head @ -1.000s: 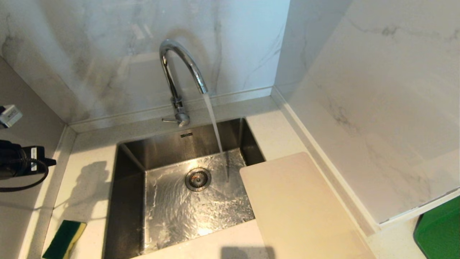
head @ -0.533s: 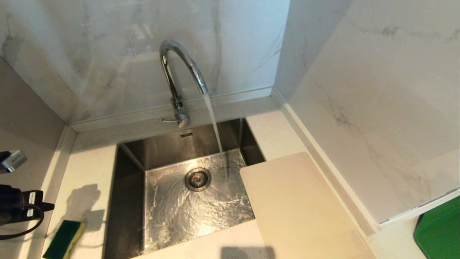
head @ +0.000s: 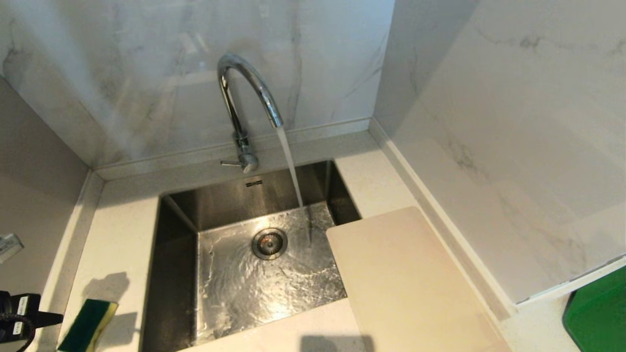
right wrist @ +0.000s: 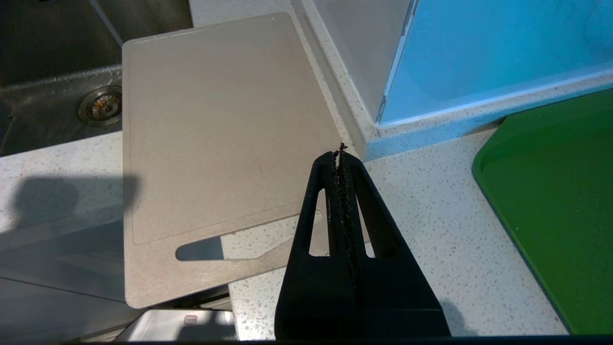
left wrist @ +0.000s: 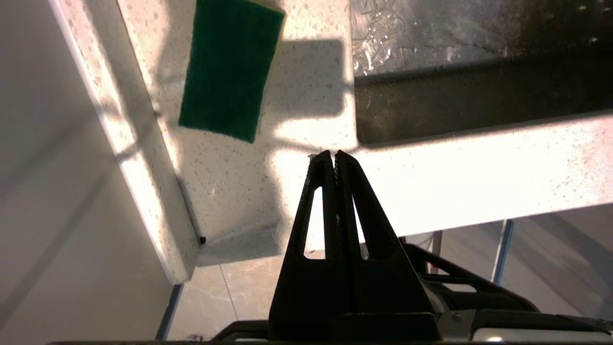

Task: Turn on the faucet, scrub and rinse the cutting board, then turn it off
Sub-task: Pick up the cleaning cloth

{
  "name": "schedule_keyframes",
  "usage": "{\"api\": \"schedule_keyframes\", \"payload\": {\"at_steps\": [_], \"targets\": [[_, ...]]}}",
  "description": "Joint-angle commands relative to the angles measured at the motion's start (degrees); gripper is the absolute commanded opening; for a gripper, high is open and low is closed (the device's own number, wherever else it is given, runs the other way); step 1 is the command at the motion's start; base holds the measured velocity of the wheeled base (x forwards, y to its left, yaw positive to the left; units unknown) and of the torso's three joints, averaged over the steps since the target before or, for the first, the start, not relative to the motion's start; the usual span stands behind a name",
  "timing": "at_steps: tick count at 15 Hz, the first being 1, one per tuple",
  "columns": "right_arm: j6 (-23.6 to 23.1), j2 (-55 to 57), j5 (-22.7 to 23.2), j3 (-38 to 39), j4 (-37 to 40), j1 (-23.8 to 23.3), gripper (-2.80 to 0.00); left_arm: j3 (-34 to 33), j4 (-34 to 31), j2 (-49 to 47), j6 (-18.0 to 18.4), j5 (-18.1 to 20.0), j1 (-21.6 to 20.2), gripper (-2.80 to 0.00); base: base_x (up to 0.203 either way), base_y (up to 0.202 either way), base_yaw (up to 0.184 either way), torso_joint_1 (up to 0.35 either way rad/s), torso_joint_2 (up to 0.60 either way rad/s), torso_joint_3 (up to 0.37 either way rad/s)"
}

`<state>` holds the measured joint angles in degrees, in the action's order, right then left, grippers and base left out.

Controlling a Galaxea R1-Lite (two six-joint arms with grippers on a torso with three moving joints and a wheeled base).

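Observation:
Water pours from the chrome faucet [head: 247, 93] into the steel sink [head: 178, 215]; its small lever [head: 230, 163] sticks out to the left. The cream cutting board [head: 406, 278] lies flat on the counter right of the sink, one corner over the basin. In the right wrist view the cutting board [right wrist: 215, 129] shows its slot handle [right wrist: 225, 248] at the near end. My left gripper [left wrist: 334, 154] is shut and empty, well above the counter's front left, just short of the green-and-yellow sponge [left wrist: 230, 67]. The shut, empty right gripper [right wrist: 339, 155] hangs over the board's near right corner.
The sponge [head: 88, 325] lies green side up on the counter left of the sink. A green tray [head: 599, 318] sits at the far right. Marble walls close in the back and right, a grey wall the left. The drain [head: 269, 243] is wet.
My left arm has sunk down the left edge of the head view towards the counter's front and the sponge. Water keeps running; board, sponge and right arm have not moved.

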<state>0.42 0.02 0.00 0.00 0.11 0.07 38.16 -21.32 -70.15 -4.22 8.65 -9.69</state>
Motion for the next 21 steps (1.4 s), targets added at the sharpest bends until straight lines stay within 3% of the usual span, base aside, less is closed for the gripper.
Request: {"api": "schedule_keyframes", "payload": {"at_steps": [1,6,7,8,11,18,21], "targets": [[0.02,-0.11,0.09,0.00,-0.02,0.01,-2.80,-1.11,-0.01,2.24,-0.09,-0.25,-0.06,-2.80,0.000,0.000,0.000,0.000,0.00,0.000],[0.02,-0.11,0.00,0.00,-0.02,0.01,-2.80,-1.86,0.40,-1.08,0.73,-1.55,0.02,-2.80,0.000,0.000,0.000,0.000,0.00,0.000],[0.02,-0.11,0.03,0.00,-0.02,0.01,-2.80,-1.86,0.52,-1.38,1.08,-1.53,-0.13,0.00,0.000,0.000,0.000,0.000,0.00,0.000],[0.02,-0.11,0.05,0.00,-0.02,0.01,-2.80,-2.05,0.99,-2.35,2.26,-1.53,-0.49,0.00,0.000,0.000,0.000,0.000,0.00,0.000],[0.02,-0.11,0.05,0.00,-0.02,0.01,-2.80,-4.58,7.60,-6.94,12.67,-1.09,-5.10,0.00,0.000,0.000,0.000,0.000,0.00,0.000],[0.02,-0.11,0.00,0.00,-0.02,0.01,-2.80,-6.20,22.60,-17.97,19.94,-0.63,-6.04,0.00,0.000,0.000,0.000,0.000,0.00,0.000],[0.02,-0.11,0.09,0.00,-0.02,0.01,-2.80,-5.62,25.70,-21.87,22.71,-0.67,-6.04,0.00,0.000,0.000,0.000,0.000,0.00,0.000]]}}
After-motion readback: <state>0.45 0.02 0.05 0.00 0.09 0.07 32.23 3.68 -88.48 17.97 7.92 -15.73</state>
